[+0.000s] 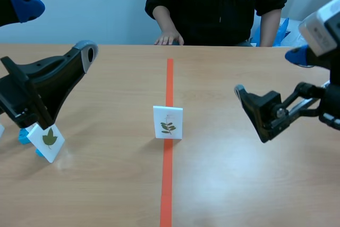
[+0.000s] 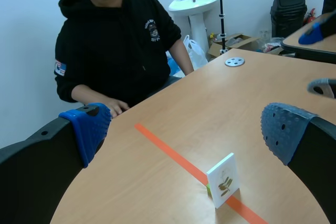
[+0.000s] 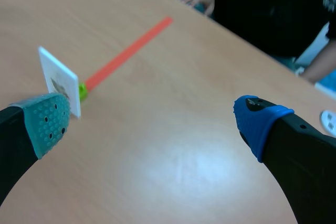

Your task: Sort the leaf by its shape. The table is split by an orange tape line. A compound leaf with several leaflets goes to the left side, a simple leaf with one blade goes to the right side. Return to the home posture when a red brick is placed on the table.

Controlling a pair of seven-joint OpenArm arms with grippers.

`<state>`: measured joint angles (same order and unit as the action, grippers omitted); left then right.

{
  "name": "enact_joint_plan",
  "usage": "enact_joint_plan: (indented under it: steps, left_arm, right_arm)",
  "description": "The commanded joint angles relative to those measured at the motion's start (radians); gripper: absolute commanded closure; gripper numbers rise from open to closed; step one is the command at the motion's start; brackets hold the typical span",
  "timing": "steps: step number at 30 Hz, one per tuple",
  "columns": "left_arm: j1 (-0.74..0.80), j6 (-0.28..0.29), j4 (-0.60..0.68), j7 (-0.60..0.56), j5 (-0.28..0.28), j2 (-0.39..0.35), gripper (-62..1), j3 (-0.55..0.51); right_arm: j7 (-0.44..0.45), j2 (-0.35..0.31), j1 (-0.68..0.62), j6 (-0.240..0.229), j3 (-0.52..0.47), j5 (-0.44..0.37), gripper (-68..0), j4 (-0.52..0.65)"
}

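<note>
Two white leaf cards are out on the wooden table (image 1: 239, 184). The small white card printed with a many-leaflet green sprig (image 1: 168, 123) stands upright on the orange tape line (image 1: 169, 78), about midway between the near and far edges. Up front, the left gripper (image 2: 186, 129) is spread wide with its blue pads far apart. That card stands well ahead of it, in line with the gap and untouched. Across the table, the right gripper (image 3: 152, 124) is spread wide too, with nothing between its fingers. From there the card sits ahead, just beyond the grey-green-padded finger, on a small green foot (image 3: 82, 91). Near the table's near left corner, a second white card with one lobed green leaf (image 1: 49, 141) leans tilted on a blue foot (image 1: 24, 135), right under the left arm.
</note>
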<state>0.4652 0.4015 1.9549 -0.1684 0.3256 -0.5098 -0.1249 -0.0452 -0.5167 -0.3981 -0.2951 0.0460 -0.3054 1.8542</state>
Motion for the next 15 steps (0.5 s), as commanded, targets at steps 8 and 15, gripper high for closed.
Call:
enact_joint_plan:
  steps: [8, 15]
  left_arm:
    - [-0.008, -0.002, 0.025, -0.017, 0.011, -0.003, -61.3, 0.003]
    - [-0.008, -0.002, 0.025, -0.017, 0.011, -0.003, -61.3, 0.003]
  right_arm:
    - [0.101, -0.054, 0.166, -0.099, 0.023, -0.034, -65.3, -0.244]
    - [0.135, -0.062, 0.319, -0.138, 0.150, -0.039, -65.3, -0.408]
